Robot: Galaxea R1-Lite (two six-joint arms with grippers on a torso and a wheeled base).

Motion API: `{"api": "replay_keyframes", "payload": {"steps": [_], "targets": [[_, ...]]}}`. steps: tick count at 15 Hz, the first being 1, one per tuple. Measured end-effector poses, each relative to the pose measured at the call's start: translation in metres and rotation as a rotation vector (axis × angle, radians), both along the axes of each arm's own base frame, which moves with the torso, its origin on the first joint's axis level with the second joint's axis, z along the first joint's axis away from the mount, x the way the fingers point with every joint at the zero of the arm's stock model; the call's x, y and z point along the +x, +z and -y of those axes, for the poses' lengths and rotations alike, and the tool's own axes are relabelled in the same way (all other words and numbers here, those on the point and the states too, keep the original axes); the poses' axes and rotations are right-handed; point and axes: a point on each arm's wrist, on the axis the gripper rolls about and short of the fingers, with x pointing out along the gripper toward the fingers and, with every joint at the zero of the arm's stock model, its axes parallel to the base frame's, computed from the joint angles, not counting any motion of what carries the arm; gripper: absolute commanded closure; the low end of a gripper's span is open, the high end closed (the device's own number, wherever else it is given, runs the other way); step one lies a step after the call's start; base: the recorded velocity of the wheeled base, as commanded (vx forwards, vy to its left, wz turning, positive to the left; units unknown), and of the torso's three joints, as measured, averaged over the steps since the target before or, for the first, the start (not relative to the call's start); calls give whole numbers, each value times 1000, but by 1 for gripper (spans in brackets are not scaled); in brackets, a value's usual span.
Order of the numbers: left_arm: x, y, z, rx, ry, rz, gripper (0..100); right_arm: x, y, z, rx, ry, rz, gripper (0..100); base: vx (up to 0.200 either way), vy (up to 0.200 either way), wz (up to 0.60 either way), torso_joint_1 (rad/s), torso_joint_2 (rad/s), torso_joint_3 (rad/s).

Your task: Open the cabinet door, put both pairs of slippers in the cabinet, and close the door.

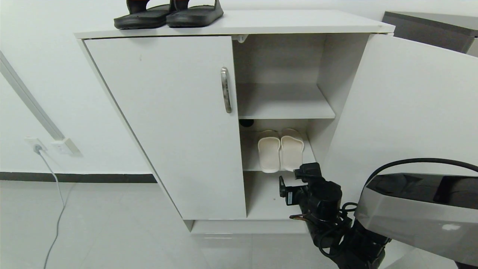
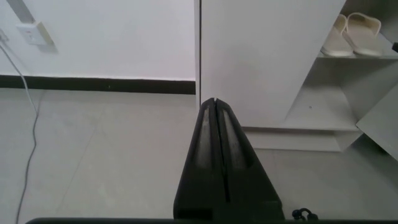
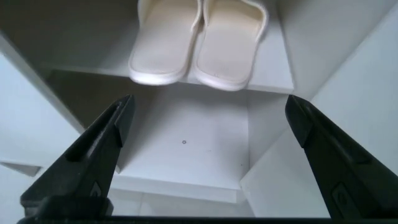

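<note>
The white cabinet (image 1: 231,24) has its right door (image 1: 407,108) swung wide open and its left door (image 1: 168,123) closed, with a metal handle (image 1: 225,89). A pair of white slippers (image 1: 281,149) (image 3: 199,40) (image 2: 354,34) lies side by side on the middle shelf. A pair of black slippers (image 1: 168,15) sits on the cabinet top at the left. My right gripper (image 1: 295,179) (image 3: 210,106) is open and holds nothing, just in front of and below the white slippers. My left gripper (image 2: 214,106) is shut and holds nothing, low over the floor, facing the closed door.
An upper shelf (image 1: 283,102) and the bottom compartment (image 3: 186,149) hold nothing. A wall socket (image 1: 35,145) with a hanging cable (image 1: 56,224) is at the left. Dark furniture (image 1: 429,30) stands behind the open door. Bare floor tiles (image 1: 93,224) lie to the left.
</note>
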Motion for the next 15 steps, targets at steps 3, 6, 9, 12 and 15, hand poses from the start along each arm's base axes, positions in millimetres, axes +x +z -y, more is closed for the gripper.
{"api": "replay_keyframes", "payload": {"steps": [3,6,9,12,15], "targets": [[0,0,0,0,0,0,100,-1,0,0,-1,3,-2,0,0,0,0,0,0,0],[0,0,0,0,0,-1,100,-1,-1,0,-3,3,-4,0,0,0,0,0,0,0],[0,0,0,0,0,0,100,-2,-1,0,-5,3,-4,0,0,0,0,1,6,142],[0,0,0,0,0,-1,100,-2,-1,0,-5,3,-4,0,0,0,0,1,5,196],[0,0,0,0,0,-1,100,-2,-1,0,-5,3,-4,0,0,0,0,1,-1,193]]}}
